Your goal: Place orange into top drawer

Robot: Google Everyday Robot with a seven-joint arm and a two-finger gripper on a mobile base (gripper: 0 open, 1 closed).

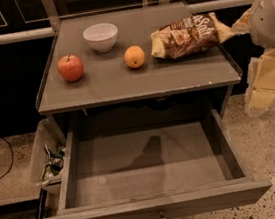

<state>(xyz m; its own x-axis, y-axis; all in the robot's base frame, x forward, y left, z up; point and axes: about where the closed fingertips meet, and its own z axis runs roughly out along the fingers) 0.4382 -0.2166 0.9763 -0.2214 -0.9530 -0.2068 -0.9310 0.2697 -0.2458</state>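
Nearest to us, the top drawer [155, 203] stands pulled wide open below the tabletop [174, 79], its flat bottom bare but for a shadow, with a small knob [162, 218] on its front. To its left on the floor we see a pale bin [38, 154] holding crumpled wrappers. At the right edge the gripper [263, 96] hangs over the floor, just off the table's right front corner and outside the drawer; it is spread wide open, and it holds nothing we can see. The orange [134, 57] sits on the tabletop, well apart from the gripper, up and to its left. A red apple [70, 68] lies left of it, a chip bag [186, 36] just to its right, and a white bowl [101, 37] farther back.
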